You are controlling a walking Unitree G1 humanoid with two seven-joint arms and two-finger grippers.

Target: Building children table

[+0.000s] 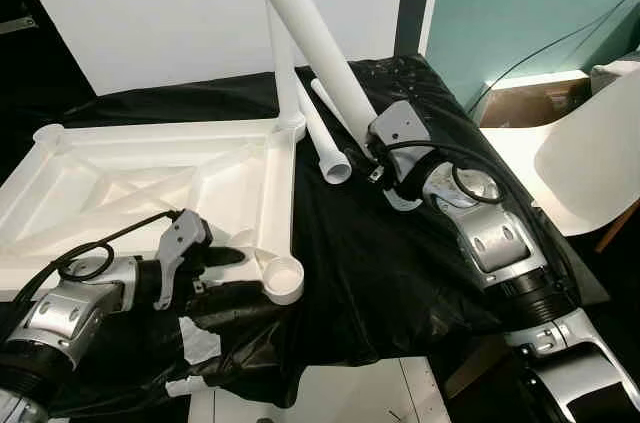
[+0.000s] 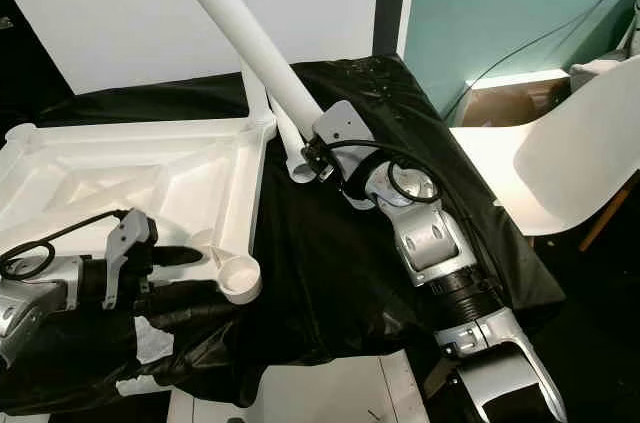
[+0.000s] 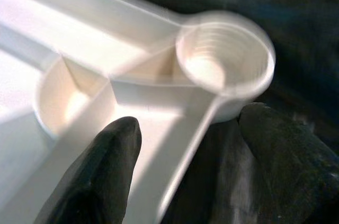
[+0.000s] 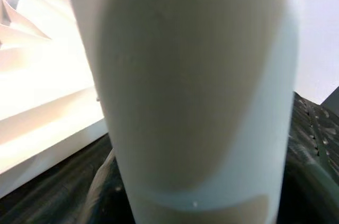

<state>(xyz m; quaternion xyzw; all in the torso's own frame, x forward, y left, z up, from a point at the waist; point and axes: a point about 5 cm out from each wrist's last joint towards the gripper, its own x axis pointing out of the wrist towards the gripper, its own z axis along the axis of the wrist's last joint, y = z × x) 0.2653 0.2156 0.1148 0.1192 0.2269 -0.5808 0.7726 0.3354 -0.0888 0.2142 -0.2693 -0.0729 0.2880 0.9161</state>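
The white tabletop (image 1: 120, 183) lies upside down on the black-draped table. One white leg (image 1: 284, 63) stands upright in its far right corner socket. A second leg (image 1: 326, 133) lies loose on the cloth beside it. My right gripper (image 1: 372, 151) is shut on a third white leg (image 1: 305, 23), held tilted up and to the left above the cloth; this leg's tube (image 4: 185, 91) is close up in the right wrist view. My left gripper (image 1: 222, 265) is open at the near right corner, its fingers (image 3: 100, 171) astride the tabletop's rim just short of the empty round socket (image 3: 225, 65).
A white chair (image 1: 590, 143) stands close on the right, with a cardboard box (image 1: 515, 103) behind it. The black cloth (image 1: 400, 273) hangs over the table's front edge. White wall behind, teal wall at the right.
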